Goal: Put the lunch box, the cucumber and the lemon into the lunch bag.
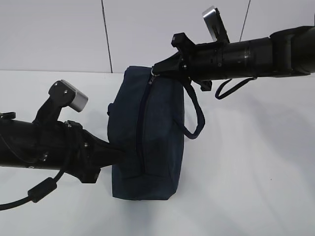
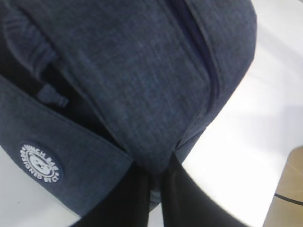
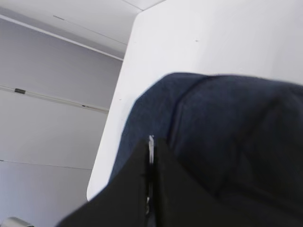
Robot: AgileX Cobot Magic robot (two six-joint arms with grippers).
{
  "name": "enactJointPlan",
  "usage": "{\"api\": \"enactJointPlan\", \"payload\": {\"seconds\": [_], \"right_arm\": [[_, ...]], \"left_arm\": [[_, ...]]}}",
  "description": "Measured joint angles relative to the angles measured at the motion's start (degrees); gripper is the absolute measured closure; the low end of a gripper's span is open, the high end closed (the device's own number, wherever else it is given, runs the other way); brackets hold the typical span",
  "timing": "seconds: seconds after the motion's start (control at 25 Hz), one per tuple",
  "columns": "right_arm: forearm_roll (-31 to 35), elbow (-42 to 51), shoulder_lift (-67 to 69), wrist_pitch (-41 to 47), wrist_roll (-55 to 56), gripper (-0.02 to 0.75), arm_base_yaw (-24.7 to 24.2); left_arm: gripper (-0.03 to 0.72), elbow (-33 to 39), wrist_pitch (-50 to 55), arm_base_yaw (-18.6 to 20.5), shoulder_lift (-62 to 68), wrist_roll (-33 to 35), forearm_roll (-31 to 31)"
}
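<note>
Boxy navy fabric lunch bag (image 1: 147, 132): soft, I pinch its cloth with left gripper (image 2: 156, 182), right gripper (image 3: 150, 158) clamps silver ring pull (image 1: 153, 73) (zipper closed).

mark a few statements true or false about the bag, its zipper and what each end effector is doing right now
1. The lunch bag rests on the white table. True.
2. The left end effector hangs open, clear of the bag. False: it is shut, pinching the bag's fabric at one end.
3. The right end effector is shut on the silver ring pull. True.
4. The zipper gapes wide, showing a lemon inside. False: it looks closed and no lemon is visible.
</note>
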Motion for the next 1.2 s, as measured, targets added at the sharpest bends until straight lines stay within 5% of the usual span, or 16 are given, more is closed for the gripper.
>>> {"api": "enactJointPlan", "payload": {"seconds": [1.2], "right_arm": [[-8.0, -21.8, 13.4, -4.0, 0.0, 0.718, -0.3]], "left_arm": [[0.676, -0.5, -0.9, 0.0, 0.0, 0.0, 3.6]]}}
